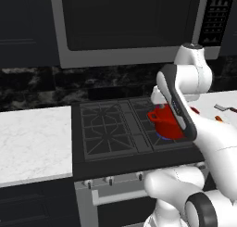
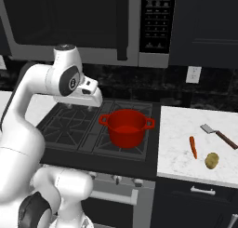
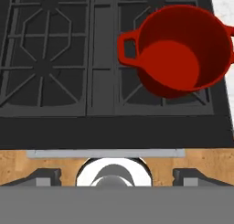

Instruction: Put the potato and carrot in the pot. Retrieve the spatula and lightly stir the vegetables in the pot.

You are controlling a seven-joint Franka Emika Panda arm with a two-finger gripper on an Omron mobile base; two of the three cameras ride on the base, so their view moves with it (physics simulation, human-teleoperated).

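Note:
The red pot (image 2: 126,127) stands empty on the stove's right front burner; it also shows as the pot (image 3: 183,49) and, half hidden by my arm, the pot (image 1: 163,122). On the white counter to its right lie the orange carrot (image 2: 193,147), the beige potato (image 2: 212,160) and the spatula (image 2: 218,135), dark handle pointing right. My gripper (image 3: 116,176) hangs above the stove's front middle, left of the pot, open with nothing between its fingers. The hand shows as the gripper (image 2: 82,103).
The black stove (image 2: 74,124) has raised grates and knobs along its front. A microwave (image 1: 129,22) hangs above it. White counters flank the stove: the left counter (image 1: 32,138) and the right counter (image 2: 181,129). An outlet (image 2: 193,74) is on the dark backsplash.

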